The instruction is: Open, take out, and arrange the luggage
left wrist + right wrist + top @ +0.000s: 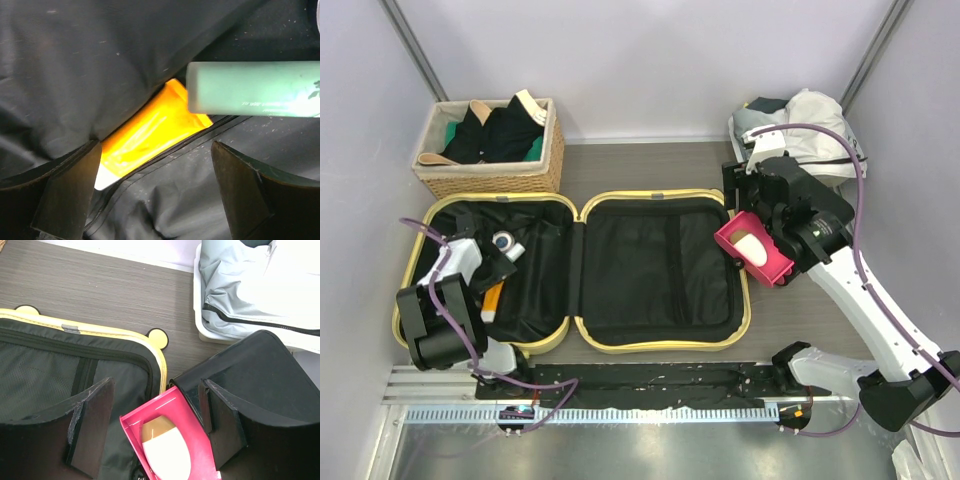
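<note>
Two halves of the luggage point(650, 270) lie open and flat on the worktop point(650, 160) in the top external view. My left end effector point(492, 270) hangs over the left half. My right end effector point(745, 182) hangs open over the right half's outer rim, above a pink box point(765, 262) that tilts over that rim. A wicker basket point(520, 175) stands well beyond the left end effector. A white bin point(738, 128) of pale clothing sits just behind the right one.

From the left wrist I see the end effector spread wide, its fingers point(70, 190) holding nothing. An orange packet point(150, 130) lies just ahead between them, half tucked under a fold of black lining point(75, 60). A pale green tube point(250, 89) lies ahead to the right, overlapping the packet's far end.

From the right wrist, the pink box shows between the fingers with a cream oval thing point(162, 450) inside. The luggage's yellow rim and dark lining lie ahead to the left, and the bin lies ahead to the right.
</note>
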Tool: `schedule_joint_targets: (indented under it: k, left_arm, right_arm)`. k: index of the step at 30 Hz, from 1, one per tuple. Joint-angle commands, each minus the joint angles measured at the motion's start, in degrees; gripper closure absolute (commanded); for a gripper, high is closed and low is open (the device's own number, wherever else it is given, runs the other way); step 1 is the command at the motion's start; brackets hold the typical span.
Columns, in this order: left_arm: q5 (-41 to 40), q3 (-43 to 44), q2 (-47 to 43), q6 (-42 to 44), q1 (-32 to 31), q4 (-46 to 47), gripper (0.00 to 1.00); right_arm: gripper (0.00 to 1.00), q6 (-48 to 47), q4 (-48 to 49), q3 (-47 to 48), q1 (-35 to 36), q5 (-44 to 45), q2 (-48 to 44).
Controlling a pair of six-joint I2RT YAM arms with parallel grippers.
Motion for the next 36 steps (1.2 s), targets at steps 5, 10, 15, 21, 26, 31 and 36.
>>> schedule_joint_targets:
  k: [5,10,15,21,26,31,36]
  left_arm:
    - [4.3,2.6,6.3,2.4,0.7,2.3,0.26]
    - [9.3,1.8,4.8,2.4,0.5,3.3,0.39]
    - [14.5,0.2,0.6,1.0,0.1,5.0,0.47]
    - [14.3,0.3,-1.4,3.0,0.0,4.0,0.59]
    - [17.1,0.6,-1.6,3.2,0.0,2.7,0.65]
    - [20.0,1.5,-9.0,1.6,0.1,1.7,0.65]
    - [23.2,3.2,-15.4,0.4,-0.4,-0.5,0.65]
  right_arm:
    - [0.25,0.3,3.7,-1.1,-0.3,0.1,-1.8]
    - [0.25,0.3,4.0,-1.4,-0.4,0.0,-2.0]
    - [0.25,1.6,4.3,-1.5,-0.4,-0.6,-1.9]
    - [0.25,1.9,4.5,-1.5,-0.5,-1.0,-1.5]
    - [0.25,2.1,4.6,-1.4,-0.4,-0.9,-1.3]
    - [0.25,2.2,5.3,-1.5,-0.4,-0.4,-1.5]
    - [0.25,2.7,6.7,-2.1,-0.5,-0.5,-0.7]
